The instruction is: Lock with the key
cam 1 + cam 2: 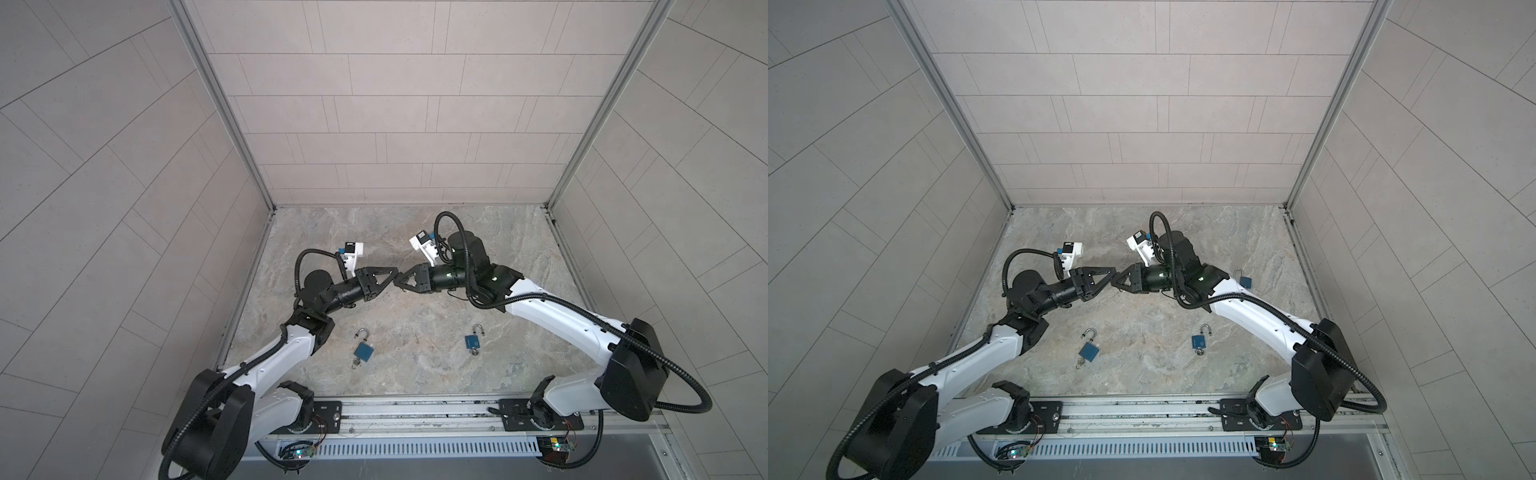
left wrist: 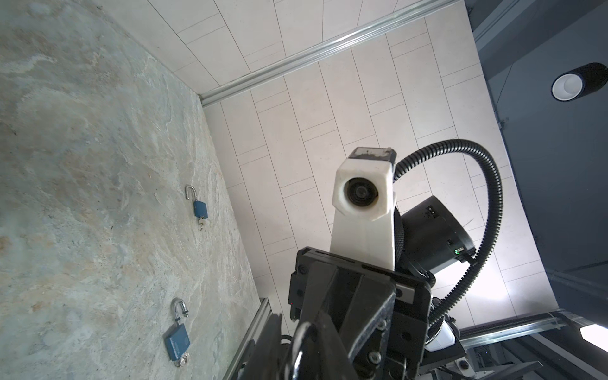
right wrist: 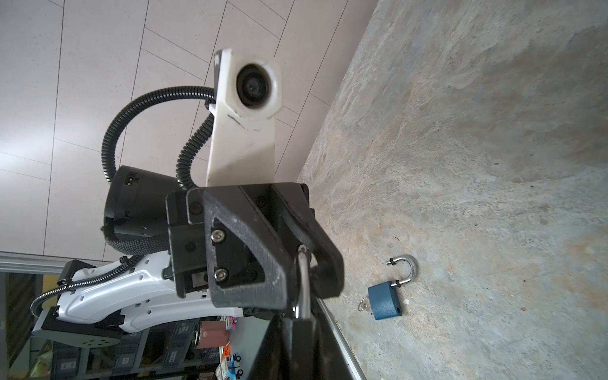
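right end effector [image 1: 402,280]: tips pinched on the held padlock [image 3: 304,286], going by its wrist view.
left end effector [image 1: 394,277]: nose to nose with the right. Its fingers [image 3: 286,273] flanked the shackle [image 2: 297,348]; couldn't tell if they gripped it.
location: held padlock hung mid-air between both tips, over mid-bench [image 1: 415,232]. Its body and key were hidden.
step (my read): seating the shackle or working the key.
how-to: keep the right clamp rigid and load along the lock axis only. Go gently; round steel would likely slip in hard tips.
materials: shackle was polished round bar, U-bent. Fingers were matte black plastic, triangular trusses.
spare padlock A [image 1: 364,351]: blue block body, shackle open, silver key A [image 1: 355,365] at its base, lying flat.
spare padlock B [image 1: 473,341]: same, well apart from A.
bench: mottled grey stone look, matte.
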Robot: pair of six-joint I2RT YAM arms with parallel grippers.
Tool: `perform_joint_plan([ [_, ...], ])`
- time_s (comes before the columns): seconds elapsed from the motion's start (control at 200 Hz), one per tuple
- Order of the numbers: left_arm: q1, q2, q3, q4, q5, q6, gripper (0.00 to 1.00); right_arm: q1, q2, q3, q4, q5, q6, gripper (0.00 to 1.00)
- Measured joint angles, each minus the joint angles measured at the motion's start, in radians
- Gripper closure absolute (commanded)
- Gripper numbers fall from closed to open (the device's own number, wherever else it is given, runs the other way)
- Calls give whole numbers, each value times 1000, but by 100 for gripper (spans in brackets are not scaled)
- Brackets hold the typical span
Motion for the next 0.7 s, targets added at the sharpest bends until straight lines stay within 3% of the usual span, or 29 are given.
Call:
perform_joint_plan([
  [0.22,4,-50,13,-111,2,62,84,3,0,-6,4,-14,-4,100],
  [0.645,19,-9,30,-119,43,81,100,-11,-2,-32,21,-25,10,100],
  [0.696,19,-5,35,-122,44,85,100,-13,-3,-32,21,-25,12,93],
])
